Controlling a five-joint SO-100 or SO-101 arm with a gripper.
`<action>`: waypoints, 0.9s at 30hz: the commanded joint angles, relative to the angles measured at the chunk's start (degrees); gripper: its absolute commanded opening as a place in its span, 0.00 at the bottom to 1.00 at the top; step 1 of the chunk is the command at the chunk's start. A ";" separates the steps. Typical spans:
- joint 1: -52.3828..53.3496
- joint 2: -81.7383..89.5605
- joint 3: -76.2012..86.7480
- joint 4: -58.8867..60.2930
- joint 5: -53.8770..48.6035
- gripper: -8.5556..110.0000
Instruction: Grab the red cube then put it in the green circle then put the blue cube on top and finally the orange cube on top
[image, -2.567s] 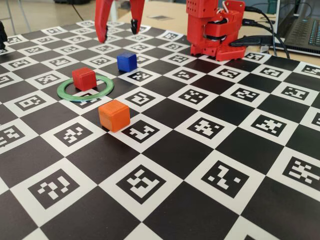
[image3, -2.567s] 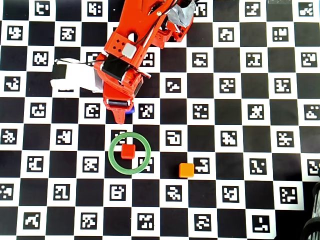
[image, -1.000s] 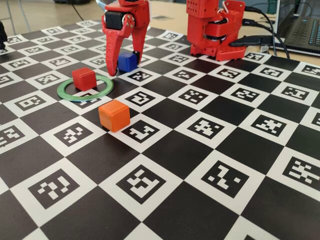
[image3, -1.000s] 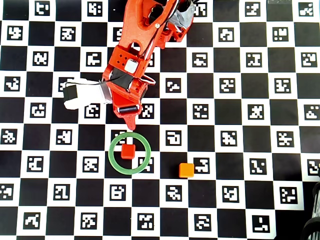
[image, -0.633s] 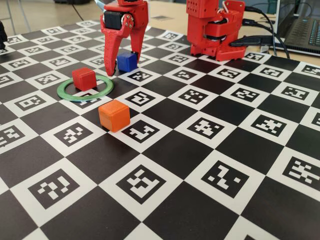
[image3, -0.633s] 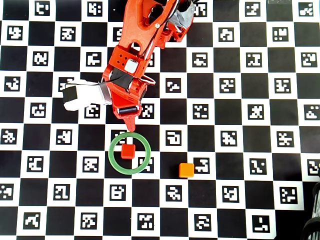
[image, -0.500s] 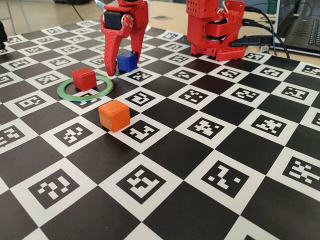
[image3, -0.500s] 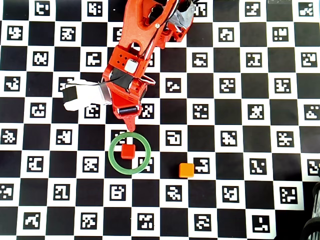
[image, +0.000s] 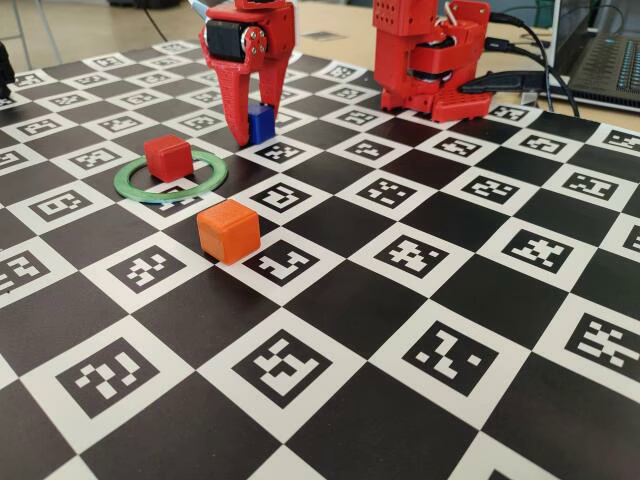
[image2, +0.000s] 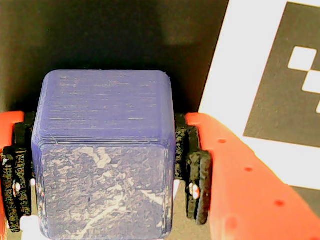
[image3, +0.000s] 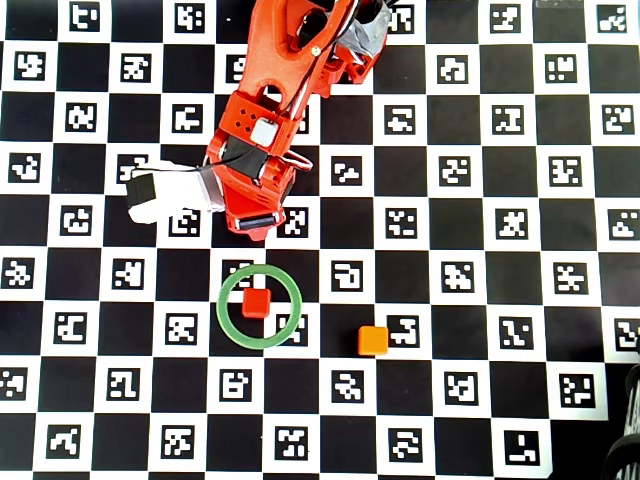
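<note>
The gripper (image2: 107, 185) is squeezing the blue cube (image2: 105, 165) between both pads; that squeeze is keeping it from slipping.

From overhead we cannot see the small deep-blue plastic cube at all: the red arm covers it, and the red two-finger claw (image3: 252, 228) shows only as its back above the thin flat green plastic ring (image3: 221, 308), at the ring's 12 o'clock. In the fixed view the front finger hides only the left part of the blue cube (image: 261, 121), leaving more than half of it in view. In the wrist view the picture's lower edge cuts off the cube's (image2: 102, 155) bottom and both black-padded fingers (image2: 196, 186); the checkered desk (image2: 235, 85) beneath the cube is hidden.
</note>
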 joint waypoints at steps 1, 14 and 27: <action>-0.44 0.53 -0.35 0.09 -0.44 0.16; 0.44 1.49 -21.36 22.06 -0.26 0.16; -4.04 -7.82 -54.14 44.82 8.35 0.16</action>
